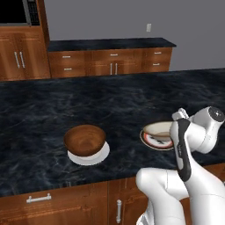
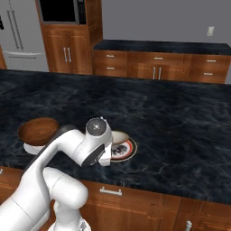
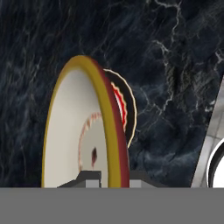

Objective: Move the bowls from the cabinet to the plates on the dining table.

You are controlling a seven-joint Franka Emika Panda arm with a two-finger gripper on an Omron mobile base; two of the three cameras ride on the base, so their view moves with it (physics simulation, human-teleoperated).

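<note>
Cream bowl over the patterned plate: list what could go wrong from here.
1. The gripper is shut on the cream bowl by its rim alone; a thin rim grip could slip or tip the bowl on release.
2. The arm hides much of the patterned plate in the right base view, so the bowl may land off-centre.
3. The wooden bowl on its white plate sits nearby; a wide retreat could knock it.

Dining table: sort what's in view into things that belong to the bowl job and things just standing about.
Job:
- brown bowl on white plate
- cream bowl, rim pinched in the gripper, over patterned plate
- dining table

Standing about:
- back counter
- drawers
- fridge
- microwave
</note>
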